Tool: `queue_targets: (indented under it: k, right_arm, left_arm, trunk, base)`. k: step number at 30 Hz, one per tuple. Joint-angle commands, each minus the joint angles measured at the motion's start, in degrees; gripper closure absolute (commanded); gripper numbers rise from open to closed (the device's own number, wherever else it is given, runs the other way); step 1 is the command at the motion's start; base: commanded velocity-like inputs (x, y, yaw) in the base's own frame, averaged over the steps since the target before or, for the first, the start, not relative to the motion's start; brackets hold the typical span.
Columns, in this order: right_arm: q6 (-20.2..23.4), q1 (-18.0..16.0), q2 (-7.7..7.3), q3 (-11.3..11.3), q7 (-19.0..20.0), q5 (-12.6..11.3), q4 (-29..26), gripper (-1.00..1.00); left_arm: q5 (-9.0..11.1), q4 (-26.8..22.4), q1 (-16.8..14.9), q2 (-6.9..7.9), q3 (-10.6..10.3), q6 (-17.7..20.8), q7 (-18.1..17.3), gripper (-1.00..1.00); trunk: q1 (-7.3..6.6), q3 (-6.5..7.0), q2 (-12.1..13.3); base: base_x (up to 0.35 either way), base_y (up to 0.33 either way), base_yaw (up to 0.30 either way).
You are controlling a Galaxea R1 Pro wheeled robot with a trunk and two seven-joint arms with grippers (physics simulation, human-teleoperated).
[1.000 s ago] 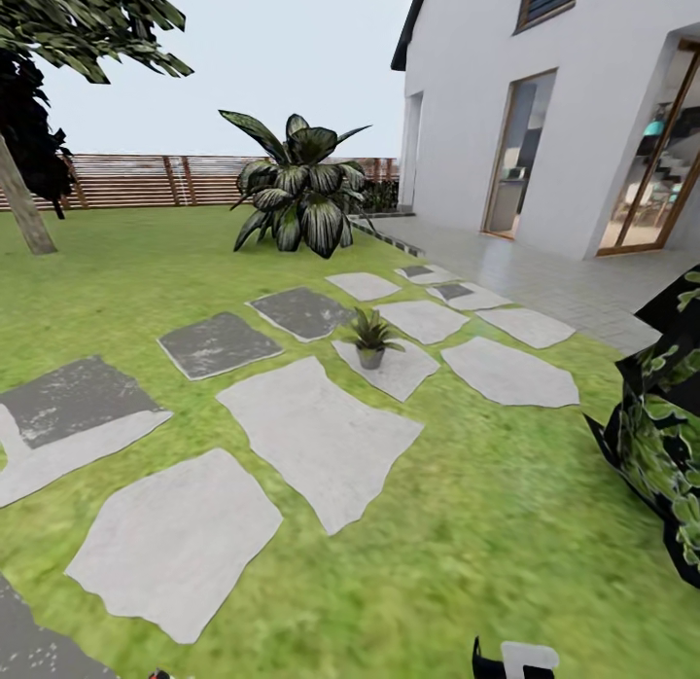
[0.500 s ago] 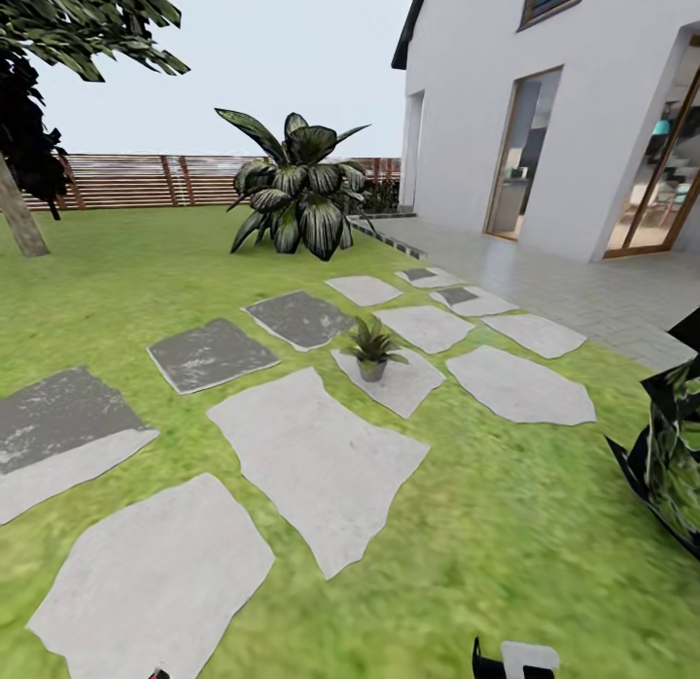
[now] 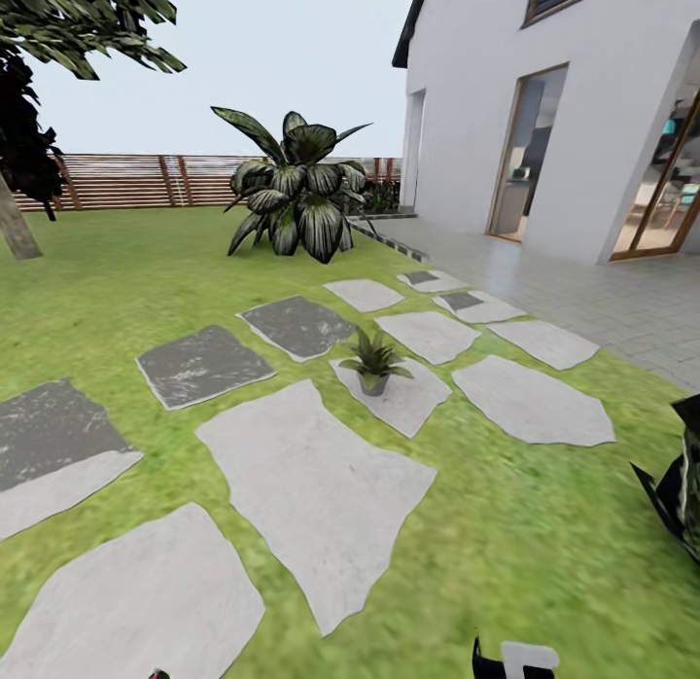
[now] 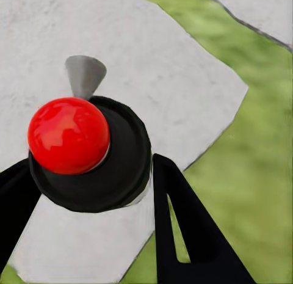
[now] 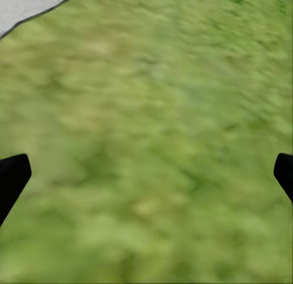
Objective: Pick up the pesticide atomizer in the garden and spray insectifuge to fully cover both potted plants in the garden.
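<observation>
The pesticide atomizer [image 4: 91, 162], a black bottle with a red ball top, sits between the black fingers [image 4: 189, 235] of my left gripper [image 4: 91, 174], which is shut on it above a pale stepping stone. Its red tip [image 3: 157, 674] peeks in at the bottom edge of the head view. One potted plant [image 3: 373, 363], a small green rosette in a grey pot, stands on a stepping stone [image 3: 394, 397] ahead on the lawn. The other potted plant is out of view. My right gripper [image 5: 146, 177] hangs open over blurred grass, nothing between its fingers.
Grey stepping stones [image 3: 316, 484] cross the green lawn [image 3: 544, 562]. A large dark broad-leaved shrub [image 3: 292, 197] stands behind, before the brown slatted fence [image 3: 146, 180]. A tree trunk [image 3: 15, 227] is far left; the white house [image 3: 583, 105] and paved terrace are right. Dark foliage [image 3: 681, 494] juts in at right.
The head view has shifted slightly: the camera has moved forward a little. The potted plant looks a little nearer and the dark foliage has slid toward the right edge. Both grippers are unchanged.
</observation>
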Motion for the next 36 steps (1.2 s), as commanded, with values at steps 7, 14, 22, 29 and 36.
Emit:
queue_targets:
  k: [7, 14, 22, 29, 36]
  right_arm:
    - [-0.1, 0.0, 0.02, -0.5, -0.3, 0.6, 0.0, -1.00]
    - [-0.1, 0.0, 0.02, -0.5, -0.3, 0.6, 0.0, -1.00]
    - [-0.1, 0.0, 0.02, -0.5, -0.3, 0.6, 0.0, -1.00]
    - [-0.1, 0.0, 0.02, -0.5, -0.3, 0.6, 0.0, -1.00]
    - [-0.1, 0.0, 0.02, -0.5, -0.3, 0.6, 0.0, -1.00]
  left_arm:
    - [-0.6, 0.1, 0.0, 0.00, 0.4, -0.2, 0.0, 1.00]
    - [-0.6, 0.1, 0.0, 0.00, 0.4, -0.2, 0.0, 1.00]
    - [-0.6, 0.1, 0.0, -0.01, 0.4, -0.2, 0.0, 1.00]
    - [-0.6, 0.0, 0.0, -0.01, 0.5, -0.2, 0.0, 1.00]
    - [-0.6, 0.0, 0.0, 0.00, 0.5, -0.3, 0.0, 1.00]
  trunk:
    - [0.02, -0.05, 0.0]
    - [0.02, -0.05, 0.0]
    - [0.02, -0.05, 0.0]
    - [0.02, -0.05, 0.0]
    - [0.02, -0.05, 0.0]
  base:
    - [0.338, 0.000, 0.000]
    - [0.338, 0.000, 0.000]
    - [0.338, -0.004, 0.000]
    - [0.338, -0.068, 0.000]
    - [0.338, -0.078, 0.000]
